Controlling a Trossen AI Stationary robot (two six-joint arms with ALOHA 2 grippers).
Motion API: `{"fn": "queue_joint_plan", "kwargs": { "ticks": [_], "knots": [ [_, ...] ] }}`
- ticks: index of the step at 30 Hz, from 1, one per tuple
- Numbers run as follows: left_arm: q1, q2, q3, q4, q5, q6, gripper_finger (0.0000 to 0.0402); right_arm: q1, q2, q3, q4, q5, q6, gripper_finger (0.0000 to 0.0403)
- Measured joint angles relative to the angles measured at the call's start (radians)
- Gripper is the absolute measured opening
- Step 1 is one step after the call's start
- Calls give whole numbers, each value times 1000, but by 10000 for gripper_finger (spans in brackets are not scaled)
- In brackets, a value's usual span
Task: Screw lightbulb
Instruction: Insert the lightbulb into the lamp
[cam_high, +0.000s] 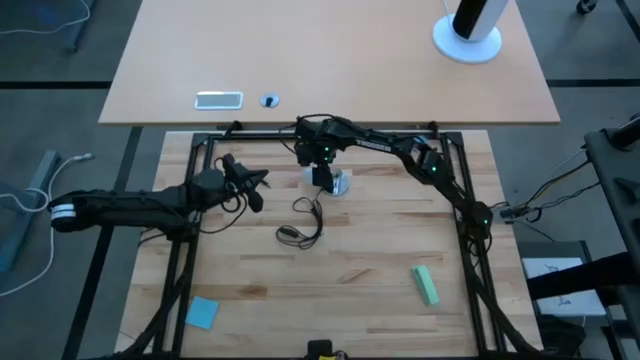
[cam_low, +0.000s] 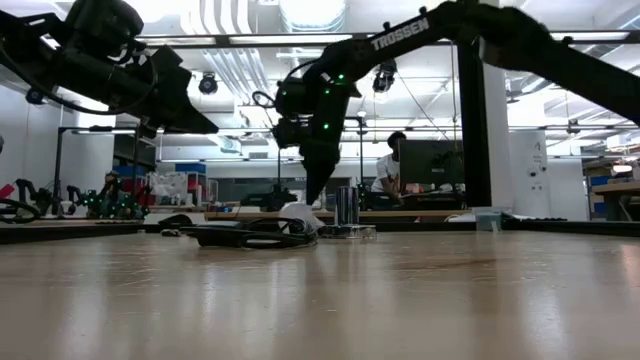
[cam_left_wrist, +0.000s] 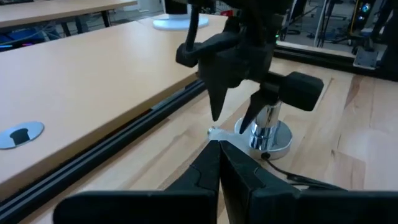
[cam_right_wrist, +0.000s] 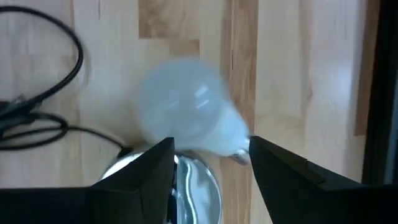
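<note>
The frosted-white lightbulb (cam_right_wrist: 186, 106) lies on its side on the wooden table, its greyish base (cam_right_wrist: 239, 154) next to the round silver socket (cam_right_wrist: 189, 186). The bulb also shows in the low view (cam_low: 298, 213) beside the socket (cam_low: 347, 208). My right gripper (cam_right_wrist: 211, 155) points down just above the bulb. It is open, with one finger on each side of the bulb's narrow end, and touches nothing. In the high view my right gripper (cam_high: 322, 178) covers part of the bulb. My left gripper (cam_left_wrist: 219, 165) is shut and empty, held above the table to the left of the socket (cam_left_wrist: 270, 134).
The socket's black cord (cam_high: 305, 225) loops toward the table's near side. A green block (cam_high: 426, 285) and a blue square (cam_high: 202, 312) lie near the front. A second table behind holds a white plate (cam_high: 218, 99) and a small round cap (cam_high: 269, 100). A person (cam_low: 390, 165) sits in the room beyond.
</note>
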Motion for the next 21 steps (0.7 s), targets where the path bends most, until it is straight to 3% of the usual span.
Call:
{"fn": "queue_joint_plan", "kwargs": {
  "ticks": [13,21],
  "knots": [
    [0,41,-1,33,10,-3,0,8,38,28,55,9,30,200],
    [0,70,0,54,16,0,0,-3,38,30,90,179,38,207]
  ]
}}
